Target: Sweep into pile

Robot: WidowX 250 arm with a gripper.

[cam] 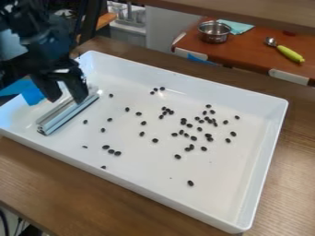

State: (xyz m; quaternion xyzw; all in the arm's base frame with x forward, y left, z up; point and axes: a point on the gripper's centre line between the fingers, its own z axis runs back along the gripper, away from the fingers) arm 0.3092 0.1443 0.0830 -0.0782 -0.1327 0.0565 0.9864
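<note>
The black gripper (pixel 66 97) hangs over the left end of the white tray (pixel 178 198), its two fingers apart. A silvery bar (pixel 66 113) lies slanted on the tray floor just below it, and the fingertip on the right overlaps the bar's upper end in view; I cannot tell if they touch. Small dark beans (pixel 155 140) are scattered over the middle and right of the tray. They sit densest right of centre, around a bean (pixel 183 121), with a lone bean (pixel 190 183) nearer the front wall.
Raised walls enclose the tray, which stands on a brown wooden table (pixel 80 198). A blue object (pixel 32 94) is at the tray's left edge, behind the gripper. On a reddish counter at the back right are a metal pot (pixel 214 33), a teal cloth (pixel 239 27) and a green-handled spoon (pixel 289 54).
</note>
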